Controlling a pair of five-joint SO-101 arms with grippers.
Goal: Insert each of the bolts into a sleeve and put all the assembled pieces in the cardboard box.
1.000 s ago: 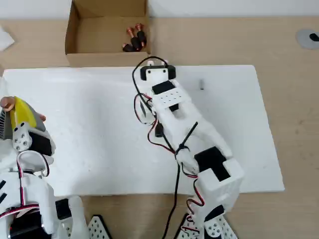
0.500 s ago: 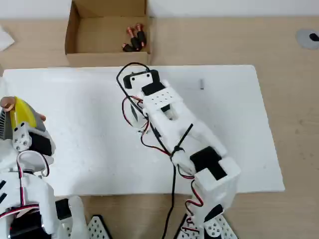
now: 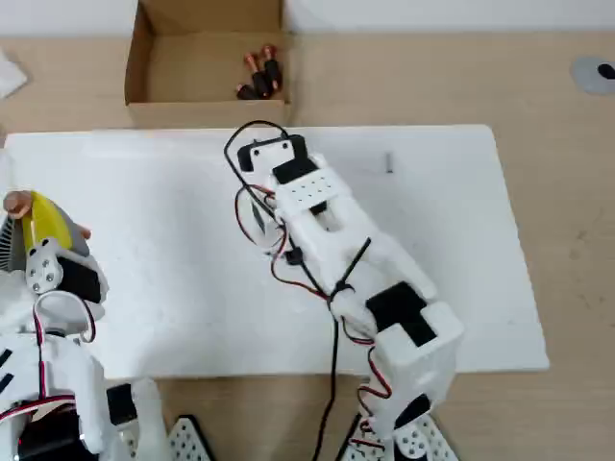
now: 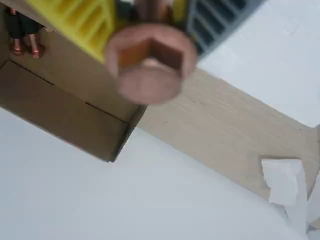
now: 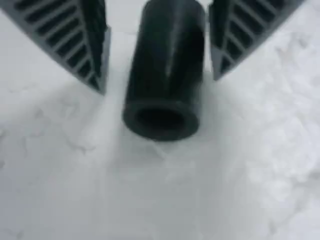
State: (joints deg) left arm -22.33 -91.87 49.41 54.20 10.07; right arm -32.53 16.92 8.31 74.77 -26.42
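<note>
**A:** Starting with the right gripper [image 5: 159, 75], what is it doing?

**B:** Its 2 grey fingers [image 5: 75, 35] stand apart, 1 on each side of a black sleeve [image 5: 167, 60]. A gap shows on both sides, so nothing is gripped. The sleeve lies on its side on the white sheet [image 5: 150, 190], with its open end towards the wrist camera.

**A:** Where is that relative to the cardboard box [image 3: 137, 72]?

**B:** Seen from above, the right arm [image 3: 336, 230] stretches towards the box. Its wrist sits near the box's front wall, towards the end where the finished parts lie.

**A:** And the left gripper [image 4: 150, 15]?

**B:** Clamped on a copper bolt [image 4: 150, 65], between 1 yellow finger [image 4: 75, 20] and 1 grey one. The bolt's hexagonal head faces the wrist camera. From above, this gripper is well apart from the box, out past the other end of the front wall and farther from it than the right gripper.

**A:** What is inside the box?

**B:** A small cluster of assembled pieces [image 3: 259, 75], black sleeves with copper heads, lies in 1 corner against the side wall.

**A:** Anything else near the box?

**B:** A scrap of white paper [image 4: 285, 185] lies on the wooden table [image 4: 225, 140], on the box's side away from the pieces.
</note>
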